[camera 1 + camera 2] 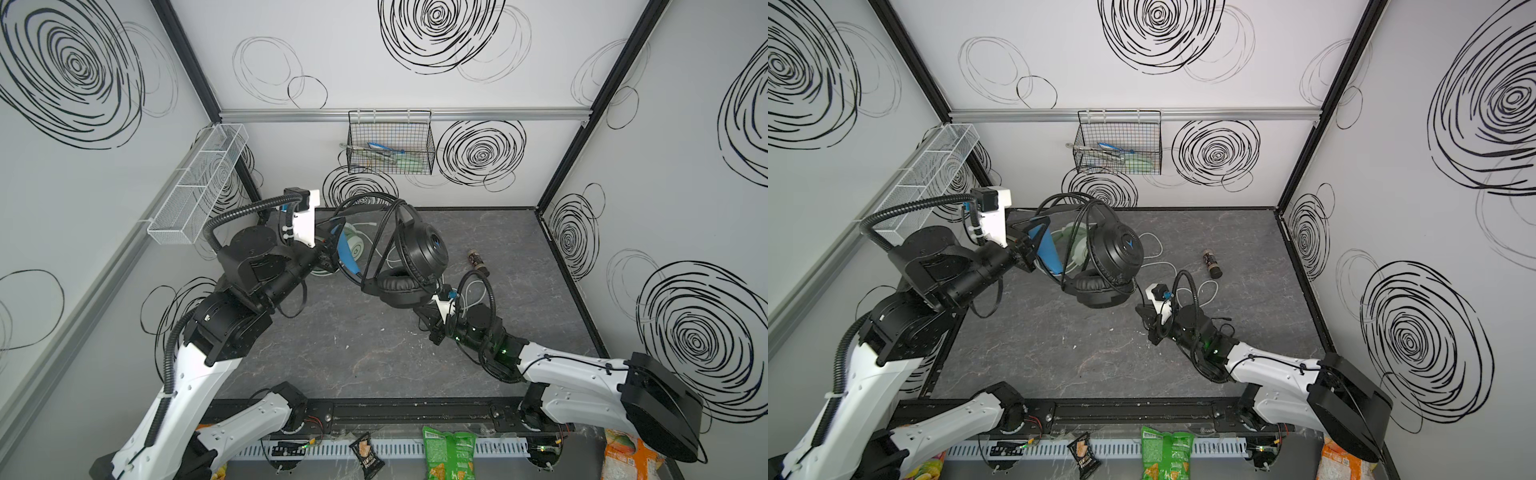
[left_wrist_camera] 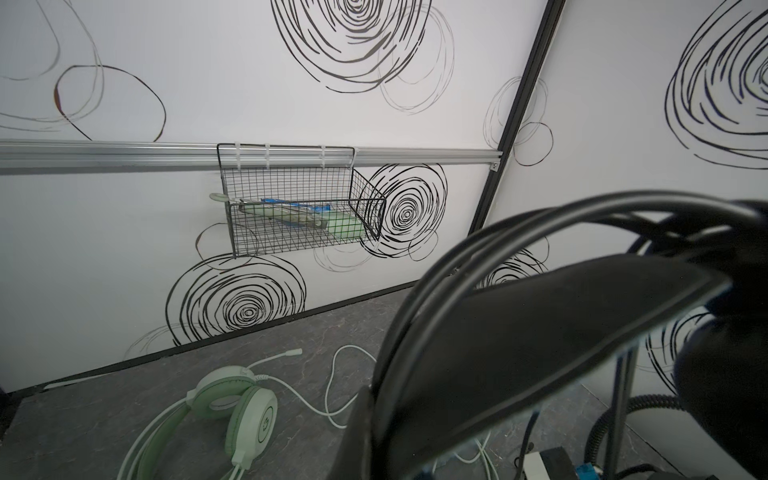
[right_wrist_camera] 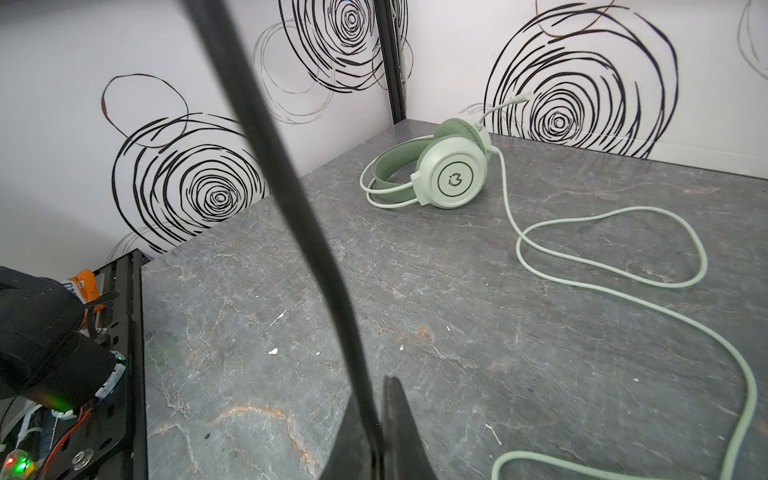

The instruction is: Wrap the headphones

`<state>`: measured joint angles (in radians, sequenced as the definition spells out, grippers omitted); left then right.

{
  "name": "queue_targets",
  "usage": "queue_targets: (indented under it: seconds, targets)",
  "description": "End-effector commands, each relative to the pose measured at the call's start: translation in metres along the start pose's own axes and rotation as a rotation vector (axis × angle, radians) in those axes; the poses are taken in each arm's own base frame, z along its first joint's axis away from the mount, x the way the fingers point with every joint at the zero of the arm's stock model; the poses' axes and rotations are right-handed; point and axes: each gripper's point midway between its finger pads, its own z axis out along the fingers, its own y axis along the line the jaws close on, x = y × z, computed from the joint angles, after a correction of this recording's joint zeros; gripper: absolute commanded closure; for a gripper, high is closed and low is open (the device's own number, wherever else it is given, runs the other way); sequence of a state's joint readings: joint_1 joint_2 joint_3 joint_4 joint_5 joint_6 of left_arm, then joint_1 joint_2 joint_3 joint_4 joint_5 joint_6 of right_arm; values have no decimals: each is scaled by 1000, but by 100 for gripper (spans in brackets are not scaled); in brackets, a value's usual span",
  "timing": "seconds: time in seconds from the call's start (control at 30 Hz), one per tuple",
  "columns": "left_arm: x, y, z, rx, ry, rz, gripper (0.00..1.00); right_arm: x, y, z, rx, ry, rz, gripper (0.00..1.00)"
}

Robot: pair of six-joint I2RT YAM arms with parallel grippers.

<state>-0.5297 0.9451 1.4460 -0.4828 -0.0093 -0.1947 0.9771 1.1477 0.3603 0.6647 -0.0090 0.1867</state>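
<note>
The black headphones (image 1: pixel 424 249) (image 1: pixel 1117 249) hang above the table with blue trim showing. My left gripper (image 1: pixel 328 253) (image 1: pixel 1027 245) (image 2: pixel 374 436) is shut on their headband (image 2: pixel 540 332). Their black cable (image 1: pixel 374 249) (image 3: pixel 291 174) loops over the headband and runs down to my right gripper (image 1: pixel 1142 311) (image 3: pixel 376 415), which is shut on it low beside the ear cups. The mint-green headphones (image 2: pixel 245 411) (image 3: pixel 453 174) (image 1: pixel 1075 245) lie on the table behind the black pair. Their white cable (image 3: pixel 623 282) (image 1: pixel 473 291) trails loose.
A small dark bottle (image 1: pixel 478 262) (image 1: pixel 1212 264) lies right of the headphones. A black wire basket (image 1: pixel 390 145) hangs on the back wall and a white mesh basket (image 1: pixel 199 183) on the left wall. Snack bags (image 1: pixel 449 457) lie beyond the front rail.
</note>
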Motion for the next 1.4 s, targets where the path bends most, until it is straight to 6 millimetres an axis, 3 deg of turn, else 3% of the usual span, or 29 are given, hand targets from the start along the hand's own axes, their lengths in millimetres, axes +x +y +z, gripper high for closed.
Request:
queue_targets:
  seconds: [0.0,0.27,0.7,1.03,1.37]
  targets:
    - [-54,-19,-11,118,-208,-130,100,-11,10,10,8,-35,8,93]
    - [-59,-19,-3,144,-250,-217,100,-17,50,35,-50,-29,-27,95]
    - [-49,20,10,-24,-336,-321,100,-3,90,56,-48,39,-98,98]
    - [-21,49,37,-158,-306,-330,100,-3,127,62,-79,61,-166,99]
    - [10,92,36,-425,-281,-142,100,-21,154,47,-65,40,-268,99]
